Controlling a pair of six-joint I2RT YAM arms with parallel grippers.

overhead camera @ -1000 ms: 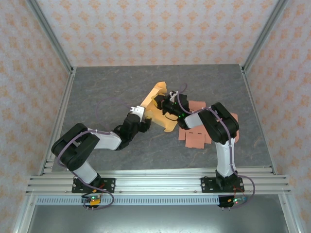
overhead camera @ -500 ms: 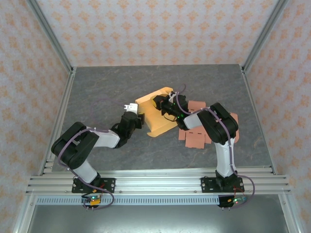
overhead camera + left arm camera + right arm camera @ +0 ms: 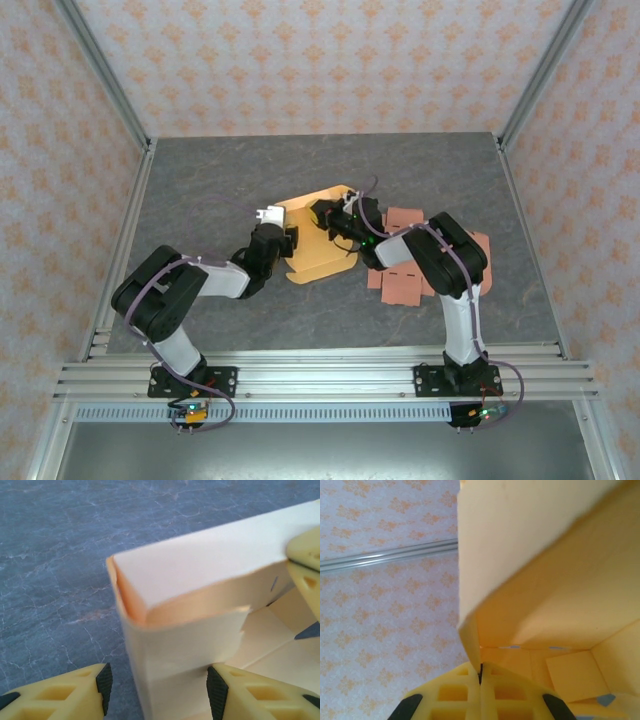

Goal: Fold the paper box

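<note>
The half-folded yellow paper box (image 3: 318,260) sits near the middle of the grey desk (image 3: 200,190), between the two arms. The left end effector (image 3: 285,238) is at the box's left side; in its wrist view its fingers (image 3: 75,692) stand partly apart, straddling a raised corner of the box (image 3: 200,580), the left pad clear of the wall. The right end effector (image 3: 322,212) is at the box's far edge, its fingers (image 3: 455,695) pressed together with an upright wall of the box (image 3: 545,580) pinched between them. Flat pink cardboard blanks (image 3: 400,285) lie just right of the box.
</note>
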